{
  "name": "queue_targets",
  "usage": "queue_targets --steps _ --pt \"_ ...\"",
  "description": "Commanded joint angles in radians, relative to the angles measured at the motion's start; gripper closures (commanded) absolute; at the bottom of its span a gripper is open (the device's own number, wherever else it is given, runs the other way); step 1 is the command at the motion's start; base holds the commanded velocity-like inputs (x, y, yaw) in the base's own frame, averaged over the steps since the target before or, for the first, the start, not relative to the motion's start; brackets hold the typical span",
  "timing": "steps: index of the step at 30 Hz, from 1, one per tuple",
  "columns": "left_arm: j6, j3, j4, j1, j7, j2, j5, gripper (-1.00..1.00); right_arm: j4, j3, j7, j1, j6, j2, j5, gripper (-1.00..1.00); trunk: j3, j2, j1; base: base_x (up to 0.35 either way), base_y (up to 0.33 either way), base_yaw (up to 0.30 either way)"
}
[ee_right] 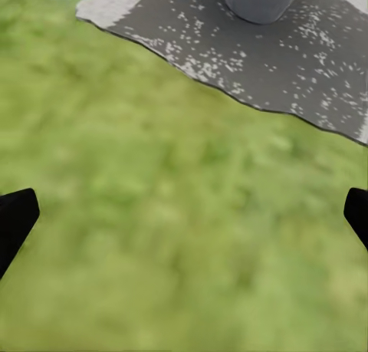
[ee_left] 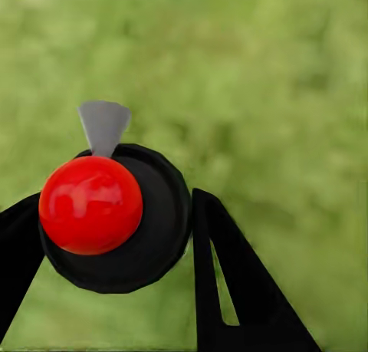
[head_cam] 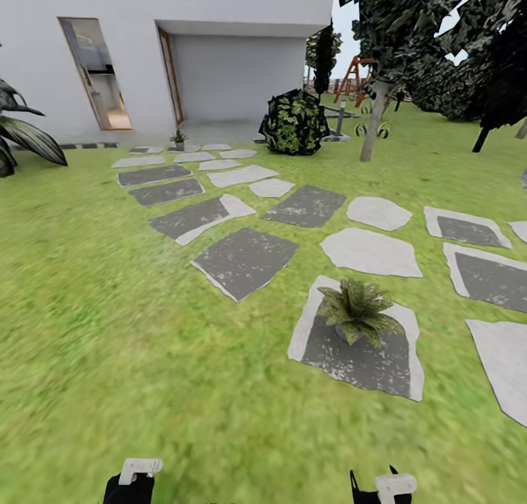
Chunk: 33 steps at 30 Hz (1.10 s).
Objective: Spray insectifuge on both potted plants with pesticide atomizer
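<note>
**Garden, with the sprayer in hand.** We view the garden (head_cam: 110,306), a lawn crossed by grey stepping stones (head_cam: 245,261) that lead to a white house (head_cam: 241,57). One of the potted plants (head_cam: 359,310) stands on the nearest stone (head_cam: 366,368), on its far half and about midway between its side edges. A second small potted plant (head_cam: 178,136) seems to stand at the far end of the path by the wall (too small for us to be sure). Whether any insectifuge lies on the leaves we cannot tell.

The right gripper (ee_right: 184,214) is spread wide with nothing between its fingers, over grass and short of that stone's near edge. The left gripper (ee_left: 115,214) appears closed about the pesticide atomizer (ee_left: 153,237), whose round dark body sits between the two fingers.

We read the atomizer as seen end-on: its long axis seems to run along the fingers, down toward the grass, with a red knob (ee_left: 90,205) facing the camera. Its grey wedge-shaped nozzle (ee_left: 103,126) juts sideways, across that axis.

*Hazards.* We judge that spraying from here would wet lawn only, since the plant is well ahead and the nozzle is not clearly aimed at it. The round body could also turn in the grip and spoil the aim.
</note>
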<state>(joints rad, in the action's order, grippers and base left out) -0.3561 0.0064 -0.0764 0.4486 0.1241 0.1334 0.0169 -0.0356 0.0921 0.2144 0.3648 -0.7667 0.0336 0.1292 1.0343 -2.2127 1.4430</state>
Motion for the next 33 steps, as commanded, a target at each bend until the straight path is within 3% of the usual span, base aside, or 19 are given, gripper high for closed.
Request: queue_targets --steps 1,27,33 --pt "-0.003 0.001 0.001 0.001 0.005 0.0 0.002 1.0 0.0 0.008 0.01 0.0 0.0 0.0 0.006 -1.0 0.001 0.0 0.0 0.0 0.0 0.278" --pt "-0.003 0.0 0.003 0.001 0.006 -0.001 0.0 1.0 0.0 0.009 0.01 0.0 0.0 0.0 0.007 -1.0 -0.015 0.0 0.0 0.0 0.0 0.266" --pt "-0.003 0.0 0.003 0.001 0.006 -0.001 0.0 1.0 0.0 0.009 0.008 0.0 0.0 -0.001 0.007 -1.0 -0.021 0.0 0.0 0.086 0.162 0.249"
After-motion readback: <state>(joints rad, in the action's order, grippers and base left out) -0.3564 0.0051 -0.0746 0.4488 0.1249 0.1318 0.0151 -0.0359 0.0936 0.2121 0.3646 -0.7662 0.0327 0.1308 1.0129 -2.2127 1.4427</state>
